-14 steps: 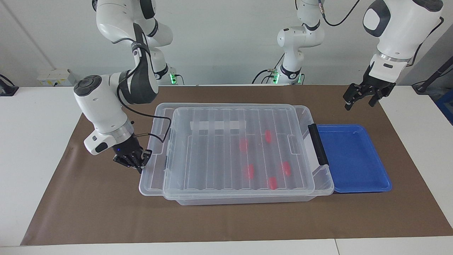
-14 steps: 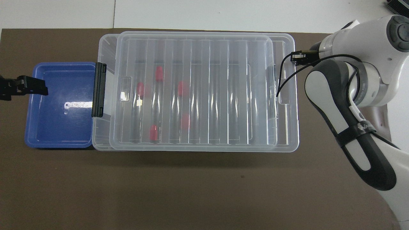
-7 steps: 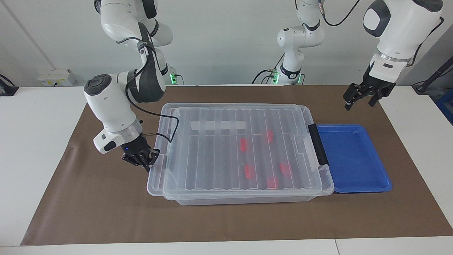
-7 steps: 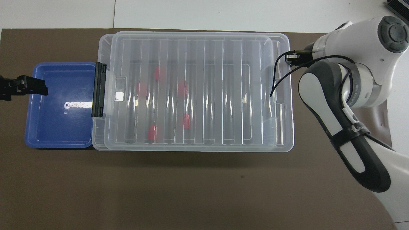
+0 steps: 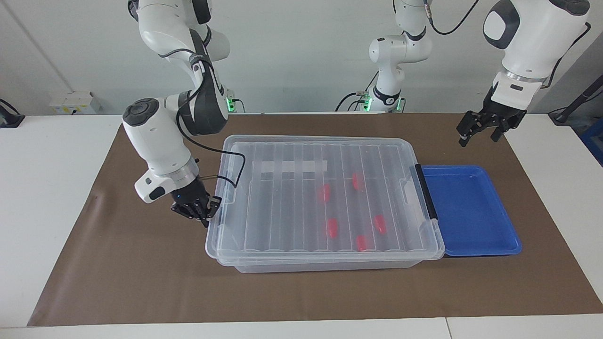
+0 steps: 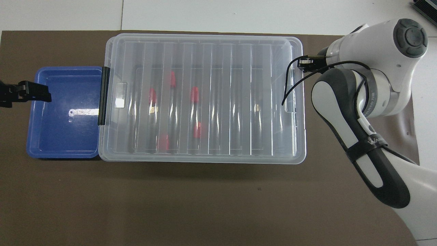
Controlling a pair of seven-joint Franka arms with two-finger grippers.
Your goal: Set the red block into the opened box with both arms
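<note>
- Clear ribbed plastic lid (image 5: 325,197) covers the large translucent box (image 5: 330,264); red blocks (image 5: 332,227) lie inside.
- Shallow blue plastic tray (image 5: 490,235) touches the box's black-handled end.
- Right gripper (image 5: 206,217), fingertips together, holding nothing, presses the lid's edge.
- Left gripper (image 5: 480,132), spread wide and empty, hangs above the brown mat (image 5: 141,282).

Clear ribbed box (image 5: 325,261), blue tray (image 5: 471,212)

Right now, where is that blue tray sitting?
The blue tray lies on the brown mat at the left arm's end of the table, right beside the clear box, against its black-handled end.

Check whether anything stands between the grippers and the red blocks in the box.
Yes: the ribbed clear lid lies over the box, covering the red blocks. The shut right gripper is at the lid's end; the left gripper waits open.
</note>
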